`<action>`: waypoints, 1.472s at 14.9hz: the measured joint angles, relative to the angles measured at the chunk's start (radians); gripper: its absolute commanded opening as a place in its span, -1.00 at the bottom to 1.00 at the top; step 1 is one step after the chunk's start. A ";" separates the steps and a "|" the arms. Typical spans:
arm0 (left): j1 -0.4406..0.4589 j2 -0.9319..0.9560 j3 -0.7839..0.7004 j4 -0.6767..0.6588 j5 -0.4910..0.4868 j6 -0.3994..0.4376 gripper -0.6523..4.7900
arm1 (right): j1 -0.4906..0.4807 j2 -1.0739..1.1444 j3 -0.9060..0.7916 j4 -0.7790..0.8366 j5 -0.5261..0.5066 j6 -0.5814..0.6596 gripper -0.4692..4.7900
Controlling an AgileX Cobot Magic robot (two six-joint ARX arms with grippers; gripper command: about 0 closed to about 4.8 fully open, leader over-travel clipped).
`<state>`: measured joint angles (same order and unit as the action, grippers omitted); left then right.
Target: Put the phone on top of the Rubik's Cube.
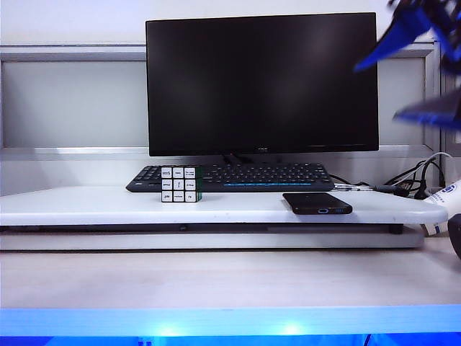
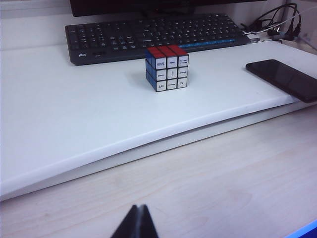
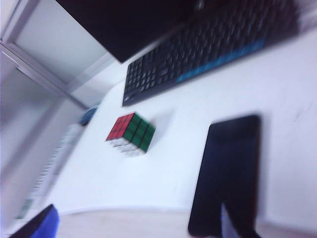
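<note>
white shelf holds phone (image 1: 317,203) lengthwise toward keyboard (image 1: 230,176), beside cube (image 1: 181,184); left gripper closed and empty, right gripper open.

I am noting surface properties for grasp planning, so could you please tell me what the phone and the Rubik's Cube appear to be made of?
The phone: glossy black face, likely glass, since it reflects light; the casing cannot be told.
The Rubik's Cube: probably hard plastic, with a black frame and flat coloured and white printed tiles, possibly stickers.
</note>
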<state>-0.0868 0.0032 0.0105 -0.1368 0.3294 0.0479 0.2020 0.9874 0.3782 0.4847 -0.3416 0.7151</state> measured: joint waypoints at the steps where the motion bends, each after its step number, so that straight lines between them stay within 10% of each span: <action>1: 0.000 0.000 0.000 0.000 0.004 0.000 -0.78 | 0.000 0.039 0.000 0.011 -0.012 0.036 0.79; 22: 0.000 0.000 0.000 0.006 0.108 0.000 -0.78 | 0.000 0.646 0.029 0.374 -0.149 0.482 0.76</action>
<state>-0.0868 0.0032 0.0105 -0.1303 0.4370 0.0479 0.2020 1.6337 0.4072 0.8585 -0.4904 1.1969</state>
